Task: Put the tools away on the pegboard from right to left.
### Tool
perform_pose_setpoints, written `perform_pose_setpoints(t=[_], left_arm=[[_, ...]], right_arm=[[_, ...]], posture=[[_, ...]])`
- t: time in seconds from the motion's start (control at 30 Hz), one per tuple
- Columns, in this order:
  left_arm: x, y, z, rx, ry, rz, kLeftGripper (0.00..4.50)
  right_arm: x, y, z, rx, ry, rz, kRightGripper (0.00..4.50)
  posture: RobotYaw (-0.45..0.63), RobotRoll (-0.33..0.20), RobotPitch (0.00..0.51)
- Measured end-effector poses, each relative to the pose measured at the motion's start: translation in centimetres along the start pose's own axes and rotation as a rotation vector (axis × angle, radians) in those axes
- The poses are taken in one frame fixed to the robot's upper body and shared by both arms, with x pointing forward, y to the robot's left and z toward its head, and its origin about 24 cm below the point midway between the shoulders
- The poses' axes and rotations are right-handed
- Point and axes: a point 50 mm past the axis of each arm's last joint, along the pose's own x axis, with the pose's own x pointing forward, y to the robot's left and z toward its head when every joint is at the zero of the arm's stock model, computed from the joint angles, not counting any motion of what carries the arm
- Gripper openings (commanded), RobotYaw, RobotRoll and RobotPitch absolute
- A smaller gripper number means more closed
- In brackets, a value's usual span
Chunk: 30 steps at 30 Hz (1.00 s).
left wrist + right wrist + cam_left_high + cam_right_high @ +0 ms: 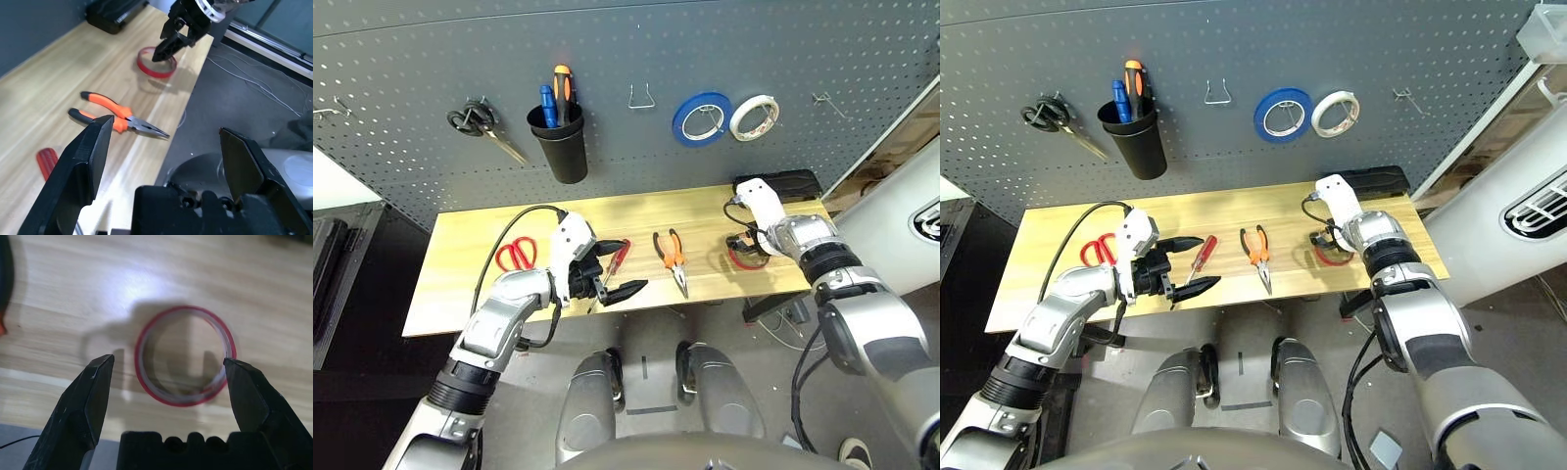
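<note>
A: What does your red tape ring [185, 355] look like?

B: You see a thin red hoop with a pale inner face, lying flat on the desk [705, 211] near its right end. Your right claw [168, 377] hangs just above it, fingers spread wide, one on each side of the ring, gripping nothing.

A: And the other tools?

B: To the ring's left you have the pliers [673, 257], orange and black handles toward the pegboard [626, 59], nose toward the front edge. Left again lies the slim red screwdriver [618, 258], partly behind your left claw [612, 276]. That claw is spread too, empty, hovering over the desk's front edge. The red scissors [517, 253] sit at the far left, beside the left arm's black cable.

A: What's on the board?

B: You see black scissors [475, 121] on a hook at the left, a black cup [560, 145] with blue and orange handles standing in it, a bare wire hook [642, 97], then a blue tape roll [701, 117] and a white one [755, 117] side by side.

A: Anything in your way?

B: A black box [788, 182] lies at the desk's back right corner, just behind the right wrist. Between ring and board the wood is partly covered by that box.
</note>
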Motion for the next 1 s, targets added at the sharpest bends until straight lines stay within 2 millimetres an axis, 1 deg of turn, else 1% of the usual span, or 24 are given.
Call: perform_pose_setpoints(t=[0.07, 0.1, 0.13, 0.23, 0.4, 0.7, 0.83, 1.0], left_arm=[[-0.1, -0.3, -0.4, -0.012, 0.008, -0.008, 4.5], [-0.2, -0.5, -0.5, -0.015, 0.011, -0.01, 4.5], [-0.3, -0.6, -0.6, -0.016, 0.013, -0.011, 4.5], [-0.4, -1.1, -0.5, -0.014, 0.011, -0.02, 4.5], [-0.6, -1.7, -0.8, -0.026, 0.017, -0.027, 4.5], [-0.6, -2.0, -0.3, -0.028, 0.009, -0.03, 4.5], [-0.8, -2.5, -0.4, -0.042, 0.009, -0.033, 4.5], [-0.8, -2.7, 0.0, -0.038, 0.006, -0.038, 4.5]], right_arm=[[0.2, 0.1, -0.3, 0.005, 0.004, -0.001, 4.48], [0.4, 0.4, -0.4, 0.006, 0.007, 0.003, 4.48], [0.5, 0.6, -0.5, 0.006, 0.01, 0.007, 4.48], [0.8, 1.0, -0.8, 0.005, 0.017, 0.014, 4.48], [1.2, 1.8, -1.0, -0.003, 0.024, 0.024, 4.48], [1.6, 2.3, -1.5, -0.008, 0.037, 0.017, 4.48], [1.7, 2.4, -1.5, -0.009, 0.037, 0.02, 4.48], [1.7, 2.5, -1.5, -0.008, 0.037, 0.021, 4.48]], posture=[[-0.05, 0.0, 0.155], [-0.05, 0.0, 0.155], [-0.05, 0.0, 0.168], [-0.04, 0.0, 0.181], [-0.03, 0.0, 0.197], [-0.02, 0.0, 0.22], [-0.02, 0.0, 0.233], [-0.02, 0.0, 0.245]])
